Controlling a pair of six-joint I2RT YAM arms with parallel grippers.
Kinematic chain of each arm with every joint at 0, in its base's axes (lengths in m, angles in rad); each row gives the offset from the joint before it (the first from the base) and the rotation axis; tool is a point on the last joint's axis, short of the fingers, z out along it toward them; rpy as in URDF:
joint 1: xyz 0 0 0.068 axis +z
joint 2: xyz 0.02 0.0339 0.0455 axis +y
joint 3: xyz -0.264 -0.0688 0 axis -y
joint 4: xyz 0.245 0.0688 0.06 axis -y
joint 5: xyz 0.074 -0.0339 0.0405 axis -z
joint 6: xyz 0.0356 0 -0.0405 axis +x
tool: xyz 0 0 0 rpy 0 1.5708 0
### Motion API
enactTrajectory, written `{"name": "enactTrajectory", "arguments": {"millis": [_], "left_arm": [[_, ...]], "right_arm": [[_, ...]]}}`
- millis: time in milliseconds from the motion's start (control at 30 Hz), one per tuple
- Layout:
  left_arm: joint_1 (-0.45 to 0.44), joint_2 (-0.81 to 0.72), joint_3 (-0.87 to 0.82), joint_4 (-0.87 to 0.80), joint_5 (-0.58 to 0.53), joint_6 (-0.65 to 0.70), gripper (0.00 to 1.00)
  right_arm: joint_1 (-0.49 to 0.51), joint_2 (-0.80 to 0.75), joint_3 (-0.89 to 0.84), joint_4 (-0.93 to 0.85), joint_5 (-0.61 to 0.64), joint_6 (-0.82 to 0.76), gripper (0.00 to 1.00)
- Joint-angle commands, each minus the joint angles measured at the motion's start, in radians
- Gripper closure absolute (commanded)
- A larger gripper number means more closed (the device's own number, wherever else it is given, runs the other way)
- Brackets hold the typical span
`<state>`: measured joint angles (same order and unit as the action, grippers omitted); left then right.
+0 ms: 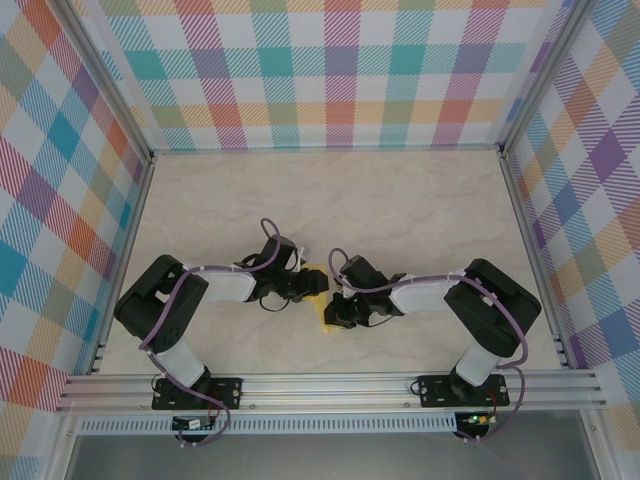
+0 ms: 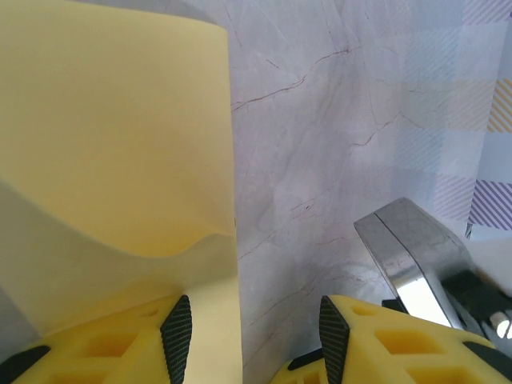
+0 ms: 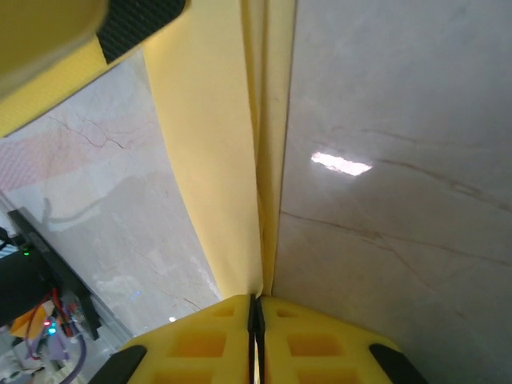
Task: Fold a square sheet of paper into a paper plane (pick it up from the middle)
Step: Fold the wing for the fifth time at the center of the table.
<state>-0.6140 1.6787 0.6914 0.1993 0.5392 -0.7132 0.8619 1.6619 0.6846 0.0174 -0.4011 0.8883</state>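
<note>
I'm clamping my right gripper (image 3: 257, 302) shut on the doubled edge of the square sheet of paper (image 3: 212, 136), between my arms over the near middle of the table (image 1: 400, 200). My left gripper (image 2: 252, 324) is standing apart beside the sheet, pinching nothing. Looks like the lengthwise fold is taking shape; the nose is already folded to a point, wings aren't folded yet.

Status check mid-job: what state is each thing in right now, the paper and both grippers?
square sheet of paper: doubled over in layers, bowed rather than flat, not yet a plane.
right gripper: shut, pinching the paper's layers together.
left gripper: open, with the paper's edge in the gap beside one finger, not clamped.
</note>
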Motion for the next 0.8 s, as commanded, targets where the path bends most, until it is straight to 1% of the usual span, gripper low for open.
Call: {"name": "enactTrajectory", "arguments": {"millis": [0,100,200,367,467,533,600,667,700,767], "left_arm": [[-0.007,0.026,0.010,-0.058,-0.027,0.015,0.52],[-0.007,0.027,0.014,-0.060,-0.027,0.014,0.52],[-0.007,0.027,0.017,-0.067,-0.026,0.017,0.52],[-0.007,0.026,0.018,-0.070,-0.027,0.014,0.52],[-0.007,0.025,0.017,-0.070,-0.029,0.012,0.52],[-0.007,0.024,0.017,-0.070,-0.032,0.008,0.52],[-0.007,0.019,0.012,-0.068,-0.032,0.001,0.52],[-0.007,0.011,0.007,-0.066,-0.035,-0.007,0.52],[-0.007,0.008,0.004,-0.067,-0.040,-0.012,0.52],[-0.007,0.000,-0.003,-0.067,-0.047,-0.028,0.52]], "right_arm": [[0.033,0.010,0.006,-0.235,0.071,-0.050,0.86],[0.034,-0.027,0.004,-0.226,0.060,-0.049,0.84],[0.038,-0.053,-0.006,-0.184,0.028,-0.043,0.86],[0.050,-0.051,0.002,-0.178,0.008,-0.056,0.88],[0.061,-0.013,0.043,-0.289,0.066,-0.070,0.88],[0.068,-0.026,0.047,-0.320,0.104,-0.066,0.87],[0.068,-0.079,0.034,-0.311,0.132,-0.051,0.86],[0.065,-0.157,0.028,-0.340,0.208,-0.031,0.84],[0.060,-0.190,0.019,-0.335,0.227,-0.025,0.84],[0.038,-0.263,-0.017,-0.276,0.220,-0.001,0.84]]}}
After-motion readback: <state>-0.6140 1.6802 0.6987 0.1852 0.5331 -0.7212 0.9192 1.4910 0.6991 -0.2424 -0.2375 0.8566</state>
